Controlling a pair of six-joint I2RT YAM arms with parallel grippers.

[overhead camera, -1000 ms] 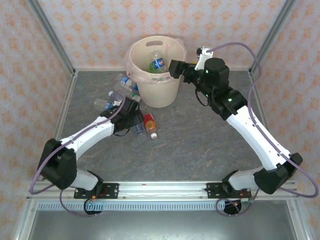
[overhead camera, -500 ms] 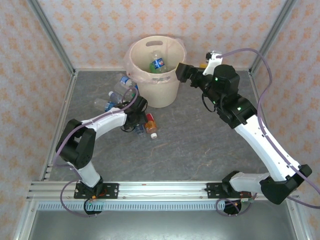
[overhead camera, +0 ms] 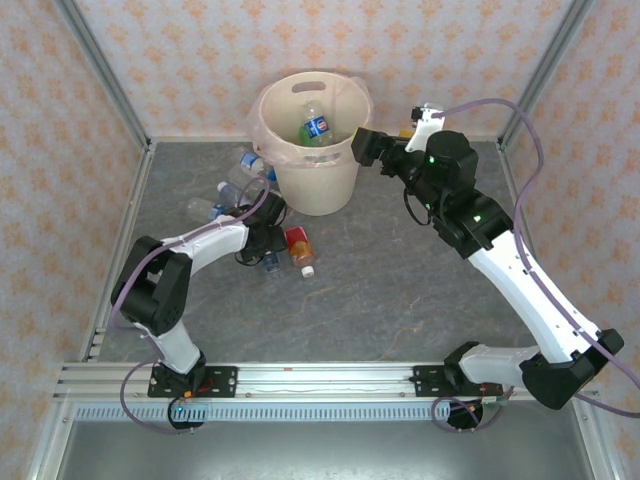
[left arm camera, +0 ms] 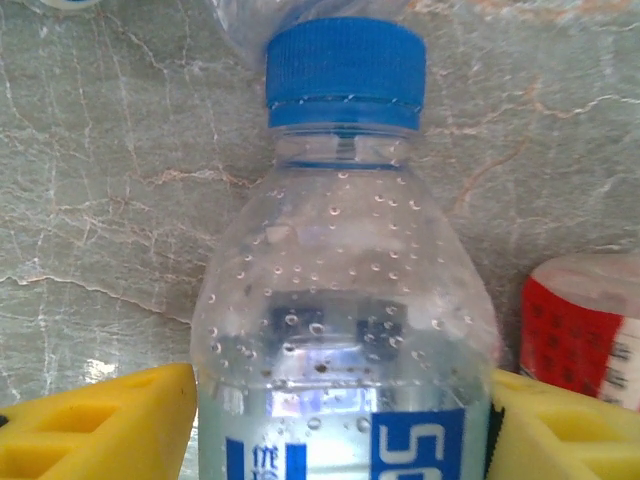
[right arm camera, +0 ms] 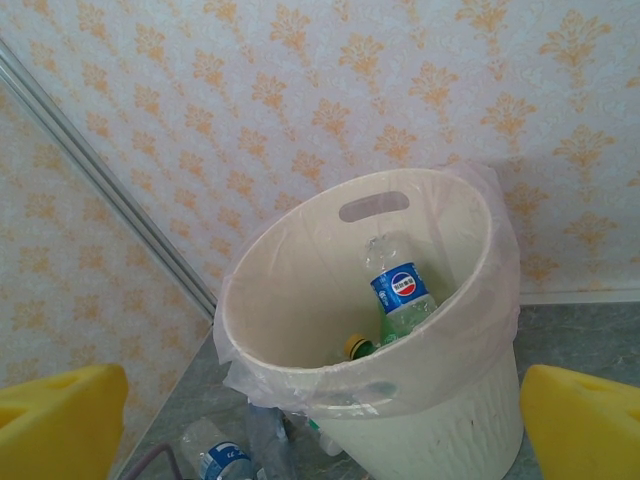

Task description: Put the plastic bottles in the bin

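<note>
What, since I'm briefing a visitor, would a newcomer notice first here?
The big cream bin at the far side of the table, a blue-labelled bottle inside. Loose bottles lie left of it, where the left tool straddles a blue-capped bottle. The right tool hangs open beside the bin's rim.

I see my left gripper (overhead camera: 263, 238) down on the table (overhead camera: 400, 290) among the loose plastic bottles (overhead camera: 215, 207) left of the bin (overhead camera: 310, 185), just beside a red-labelled bottle (overhead camera: 298, 245). My right gripper (overhead camera: 360, 146) hangs at the bin's right rim. A blue-labelled bottle (overhead camera: 317, 128) lies inside.
</note>
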